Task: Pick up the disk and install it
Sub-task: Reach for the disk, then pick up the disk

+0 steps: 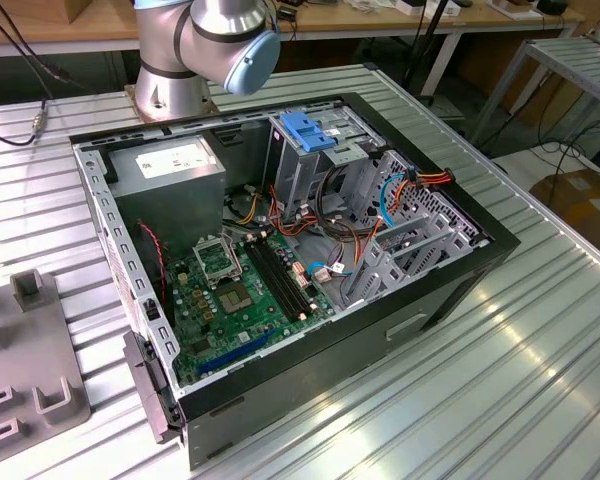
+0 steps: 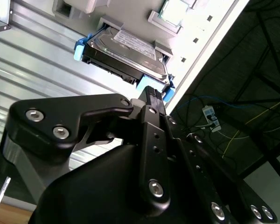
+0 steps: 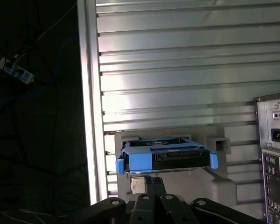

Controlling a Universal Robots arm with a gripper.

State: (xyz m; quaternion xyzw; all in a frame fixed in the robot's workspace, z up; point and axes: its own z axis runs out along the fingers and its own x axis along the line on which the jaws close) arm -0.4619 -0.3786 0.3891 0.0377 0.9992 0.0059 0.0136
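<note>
The disk (image 2: 123,49) is a flat silver-grey drive in a bright blue frame, and it rests in a pocket of a grey holder (image 2: 130,14) on the ribbed metal table. In the first wrist view the disk (image 3: 177,158) shows edge-on, with blue tabs at both ends. My black gripper (image 2: 150,93) reaches close to the drive's long edge, beside one blue tab. In the first wrist view the gripper (image 3: 147,186) sits just short of the disk's blue front edge. I cannot tell whether it touches the drive.
An open computer case (image 1: 460,270) lies on the table with its motherboard (image 1: 240,290), cables and a blue-topped metal cage (image 1: 310,130) exposed. Its rear panel (image 3: 273,158) stands beside the holder. The arm's base (image 1: 180,60) rises behind the case. The table edge (image 3: 86,93) is close.
</note>
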